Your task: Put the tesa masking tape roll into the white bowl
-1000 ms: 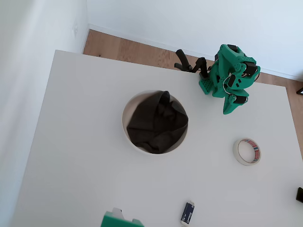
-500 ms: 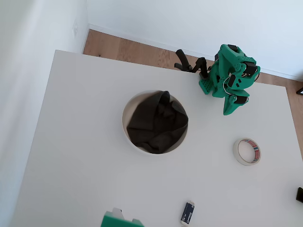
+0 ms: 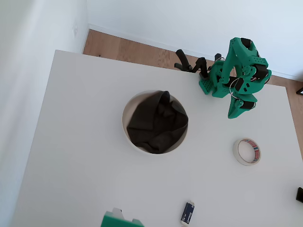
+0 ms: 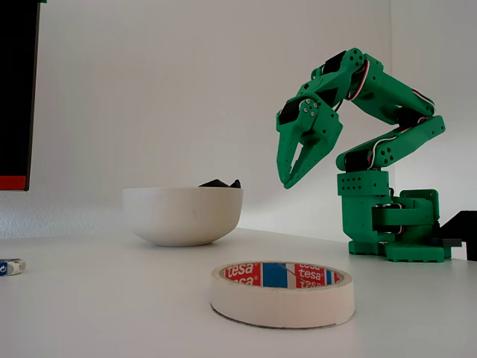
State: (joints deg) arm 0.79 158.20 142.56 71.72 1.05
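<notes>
The tesa masking tape roll lies flat on the white table at the right in the overhead view, and at the front in the fixed view, its red and blue core showing. The white bowl sits mid-table with dark cloth inside; in the fixed view the bowl stands at the left. My green gripper hangs in the air above the table, pointing down, between its base and the tape. In the fixed view the gripper has its fingertips together and holds nothing.
A small dark blue rectangular object lies near the front edge, seen far left in the fixed view. The arm's green base is clamped at the table's back edge. A green part pokes in at the bottom.
The arm has swung a little to the right and unfolded, and the gripper has shifted slightly toward the tape roll. The tape and bowl have not moved.
</notes>
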